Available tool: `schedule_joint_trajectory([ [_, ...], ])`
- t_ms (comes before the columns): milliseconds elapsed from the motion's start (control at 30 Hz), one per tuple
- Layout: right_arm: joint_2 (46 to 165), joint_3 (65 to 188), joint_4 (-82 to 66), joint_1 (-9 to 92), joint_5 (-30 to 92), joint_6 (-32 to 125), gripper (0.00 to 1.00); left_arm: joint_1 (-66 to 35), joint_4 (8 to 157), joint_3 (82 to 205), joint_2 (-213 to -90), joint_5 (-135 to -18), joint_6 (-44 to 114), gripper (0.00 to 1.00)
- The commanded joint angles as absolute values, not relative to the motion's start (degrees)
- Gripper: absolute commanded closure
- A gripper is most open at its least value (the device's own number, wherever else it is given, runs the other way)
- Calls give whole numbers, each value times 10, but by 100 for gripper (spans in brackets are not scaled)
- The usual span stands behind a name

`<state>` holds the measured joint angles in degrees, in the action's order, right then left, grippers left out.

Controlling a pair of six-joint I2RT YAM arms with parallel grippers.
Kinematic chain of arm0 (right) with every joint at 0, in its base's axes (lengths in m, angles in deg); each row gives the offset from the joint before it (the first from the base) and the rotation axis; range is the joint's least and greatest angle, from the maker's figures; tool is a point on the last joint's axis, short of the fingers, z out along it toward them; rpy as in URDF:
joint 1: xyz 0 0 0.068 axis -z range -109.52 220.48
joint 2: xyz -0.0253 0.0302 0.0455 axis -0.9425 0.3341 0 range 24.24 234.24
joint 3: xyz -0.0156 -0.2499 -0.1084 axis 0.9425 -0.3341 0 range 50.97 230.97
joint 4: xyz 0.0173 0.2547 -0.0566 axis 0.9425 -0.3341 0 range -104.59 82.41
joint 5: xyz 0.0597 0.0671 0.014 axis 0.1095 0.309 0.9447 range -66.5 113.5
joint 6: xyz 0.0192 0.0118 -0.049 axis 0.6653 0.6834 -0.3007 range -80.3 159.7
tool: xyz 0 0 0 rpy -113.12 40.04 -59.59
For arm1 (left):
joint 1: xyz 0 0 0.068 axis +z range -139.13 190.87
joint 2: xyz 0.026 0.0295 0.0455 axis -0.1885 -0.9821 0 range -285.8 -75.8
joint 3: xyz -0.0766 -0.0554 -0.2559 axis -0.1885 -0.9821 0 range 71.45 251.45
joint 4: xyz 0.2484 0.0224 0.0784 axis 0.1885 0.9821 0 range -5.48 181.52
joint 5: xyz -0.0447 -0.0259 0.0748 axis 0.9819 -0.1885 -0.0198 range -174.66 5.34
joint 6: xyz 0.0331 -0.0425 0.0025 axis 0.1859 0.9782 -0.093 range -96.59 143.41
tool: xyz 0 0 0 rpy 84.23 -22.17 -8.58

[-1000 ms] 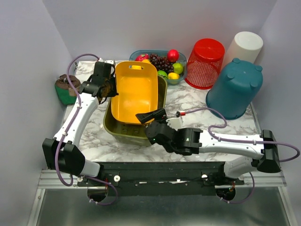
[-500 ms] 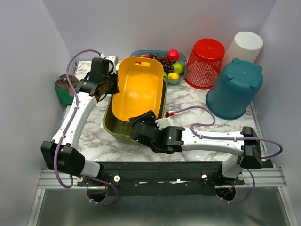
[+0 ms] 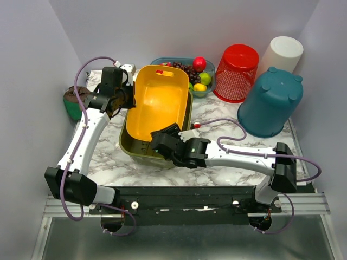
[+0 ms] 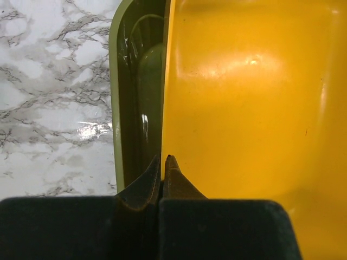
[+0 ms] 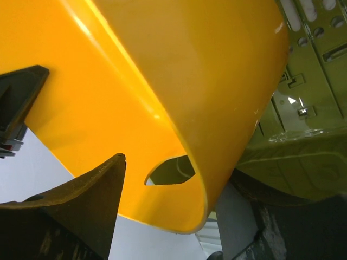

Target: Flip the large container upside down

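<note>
Marble-topped table, grey walls on three sides, both arms reaching in from the near edge

Yellow tub sits left of centre, tilted: far end raised, near end down inside an olive tub that rests flat on the marble beneath it. Yellow one's open side faces up and toward the camera; handle slot visible at its far rim.

Left gripper at the yellow tub's left rim, about mid-length. Wrist view shows both fingertips pinched tight together on the thin yellow edge, olive wall just to the left of them. Firm clamp.

Right gripper at the tub's near end, low against the olive tub's inside. Jaws spread, one to each side of the near yellow rim with its handle slot; a gap shows between the one finger in clear view and the plastic, so no grip made.

Surroundings, back row: clear tray of fruit just behind the tubs, touching or nearly so. Red mesh basket upside down beside it. White container in far right corner. Teal bucket inverted, right side, well apart from the tubs. Green-and-brown object off the table's left edge, near the left arm's wrist. Right arm's cable loops across the marble between tubs and teal bucket
</note>
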<state>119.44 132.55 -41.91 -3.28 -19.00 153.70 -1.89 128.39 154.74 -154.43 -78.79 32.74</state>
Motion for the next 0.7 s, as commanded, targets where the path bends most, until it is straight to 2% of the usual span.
schedule_joint_trajectory([
  [0, 1209, 1327, -400, -29, -174, 1819, 45, -18, 1266, 1542, -1510, -753, 318, 100],
  [100, 1207, 1317, -388, -28, -160, 1825, 53, -18, 1256, 1533, -1500, -743, 318, 100],
  [200, 1204, 1317, -384, -28, -161, 1817, 69, -18, 1253, 1529, -1493, -736, 319, 100],
  [333, 1195, 1306, -362, -28, -153, 1810, 76, -18, 1247, 1514, -1490, -745, 321, 100],
  [400, 1195, 1303, -332, -28, -157, 1798, 86, -18, 1242, 1506, -1488, -730, 328, 100],
  [467, 1198, 1308, -330, -28, -163, 1784, 92, -18, 1236, 1493, -1486, -717, 330, 100],
  [500, 1198, 1303, -329, -27, -163, 1783, 99, -18, 1236, 1490, -1483, -721, 326, 100],
  [667, 1186, 1273, -307, -26, -197, 1773, 99, -18, 1238, 1481, -1475, -716, 312, 100],
])
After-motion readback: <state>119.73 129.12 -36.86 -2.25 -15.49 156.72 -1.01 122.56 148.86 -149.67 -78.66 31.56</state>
